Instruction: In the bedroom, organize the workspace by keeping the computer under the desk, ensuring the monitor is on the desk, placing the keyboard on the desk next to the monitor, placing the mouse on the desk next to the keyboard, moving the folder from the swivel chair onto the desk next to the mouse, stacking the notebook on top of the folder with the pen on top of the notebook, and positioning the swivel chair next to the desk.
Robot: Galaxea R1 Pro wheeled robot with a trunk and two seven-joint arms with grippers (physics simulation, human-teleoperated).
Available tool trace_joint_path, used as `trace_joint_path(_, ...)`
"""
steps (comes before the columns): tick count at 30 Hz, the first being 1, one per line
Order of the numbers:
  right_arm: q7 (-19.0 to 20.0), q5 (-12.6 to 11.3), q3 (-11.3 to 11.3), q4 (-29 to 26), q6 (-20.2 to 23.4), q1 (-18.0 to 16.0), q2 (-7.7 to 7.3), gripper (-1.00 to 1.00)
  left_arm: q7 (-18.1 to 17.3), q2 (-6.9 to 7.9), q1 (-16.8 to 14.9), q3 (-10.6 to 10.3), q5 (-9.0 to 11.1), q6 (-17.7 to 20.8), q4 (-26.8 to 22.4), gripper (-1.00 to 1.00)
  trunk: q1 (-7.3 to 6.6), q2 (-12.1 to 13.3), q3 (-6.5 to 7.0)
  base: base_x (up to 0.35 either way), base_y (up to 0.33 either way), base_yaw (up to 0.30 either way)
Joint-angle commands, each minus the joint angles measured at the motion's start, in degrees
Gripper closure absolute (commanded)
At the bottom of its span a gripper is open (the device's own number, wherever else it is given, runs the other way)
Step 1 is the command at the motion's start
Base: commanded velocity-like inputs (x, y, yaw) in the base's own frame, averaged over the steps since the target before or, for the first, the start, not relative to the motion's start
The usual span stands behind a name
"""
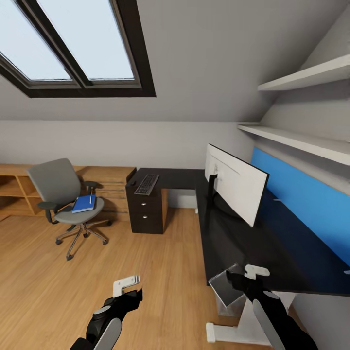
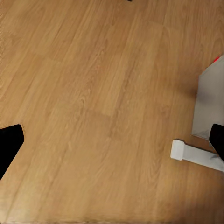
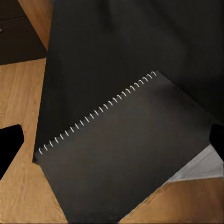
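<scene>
The swivel chair (image 1: 61, 187) stands at the left, away from the desk (image 1: 233, 238). On its seat lies the blue folder (image 1: 83, 204) with the white pen (image 1: 90, 200) on top. The keyboard (image 1: 146, 184) and a small black mouse (image 1: 132, 183) sit on the desk's far wing, and the monitor (image 1: 238, 184) stands on the long wing. The computer (image 1: 226, 291) is under the desk's near end. My right gripper (image 1: 253, 272) holds the dark-grey spiral notebook (image 3: 126, 149), tilted, at the desk's near edge. My left gripper (image 1: 127, 286) is open over bare floor.
A light wooden dresser (image 1: 114, 177) lines the far wall behind the chair. White shelves (image 1: 301, 141) and a blue panel (image 1: 301, 194) run along the right wall. The desk's white foot (image 2: 193, 154) sits on the wood floor (image 1: 160, 262) beside the computer.
</scene>
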Motion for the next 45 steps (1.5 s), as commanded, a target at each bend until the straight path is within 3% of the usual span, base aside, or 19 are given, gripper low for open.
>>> trace_joint_path(1,-0.6,-0.7,0.2,-0.1,0.2,0.0,-0.07,-1.00,0.6,0.06,-0.1,-0.2,0.5,0.1,-0.1,-1.00,-0.02,-0.1,-0.09,-0.336,0.000,0.000)
trace_joint_path(17,-0.1,-1.0,0.0,0.0,0.0,0.0,-0.12,-1.00,0.6,0.06,-0.1,-0.2,0.5,0.1,-0.1,-1.00,-0.02,-0.1,-0.09,-0.336,0.044,0.000)
trace_joint_path(24,1.9,-4.3,-2.2,0.3,-0.4,0.0,-0.22,-1.00,0.6,0.06,-0.1,-0.2,0.5,0.1,-0.1,-1.00,-0.02,-0.1,-0.09,-0.313,0.174,0.000)
trace_joint_path(25,3.6,-7.2,-4.7,0.8,-0.3,0.0,-0.24,-1.00,0.6,0.06,-0.1,-0.2,0.5,0.1,-0.1,-1.00,-0.02,-0.1,-0.09,-0.247,0.171,0.000)
trace_joint_path(28,5.8,-10.6,-7.7,1.3,-0.2,0.0,-0.20,-1.00,0.6,0.06,-0.1,-0.1,0.5,0.1,-0.1,-1.00,-0.02,-0.1,-0.09,-0.170,0.117,0.000)
trace_joint_path(29,7.5,-14.0,-10.9,1.8,-0.1,0.0,-0.16,-1.00,0.6,0.06,-0.1,-0.1,0.5,0.2,-0.1,-1.00,-0.02,-0.1,-0.09,-0.068,0.047,0.000)
trace_joint_path(31,8.6,-19.0,-14.9,2.5,0.1,0.0,-0.14,-1.00,0.7,0.06,-0.1,0.0,0.5,0.2,-0.7,-1.00,-0.02,-0.1,-0.09,-0.036,0.025,0.000)
trace_joint_path(32,9.1,-25.6,-17.6,2.9,0.3,-0.1,-0.20,-1.00,0.7,0.06,-0.1,0.1,0.5,0.2,-2.6,-1.00,-0.02,-0.1,-0.09,-0.009,0.006,0.000)
trace_joint_path(35,9.3,-29.7,-18.8,2.8,0.2,-0.1,-0.24,-1.00,0.8,0.06,-0.1,0.1,0.5,0.2,-3.3,-1.00,-0.02,-0.1,-0.09,-0.006,0.004,0.000)
trace_joint_path(36,9.4,-32.1,-19.7,2.8,0.0,-0.1,-0.28,-1.00,0.8,0.06,-0.1,0.1,0.6,0.2,-3.6,-1.00,0.20,-0.5,-0.27,-0.003,0.002,0.000)
trace_joint_path(39,9.6,-35.1,-21.2,2.6,-0.2,-0.1,-0.24,-1.00,0.8,0.05,-0.1,0.1,0.6,0.2,-3.8,-1.00,0.85,-1.7,-0.80,-0.002,0.001,0.000)
trace_joint_path(45,9.8,-36.1,-21.8,2.6,-0.3,-0.1,-0.18,-1.00,0.8,0.06,-0.1,0.1,0.5,0.2,-4.0,-1.00,2.17,-4.1,-1.88,0.000,0.000,0.000)
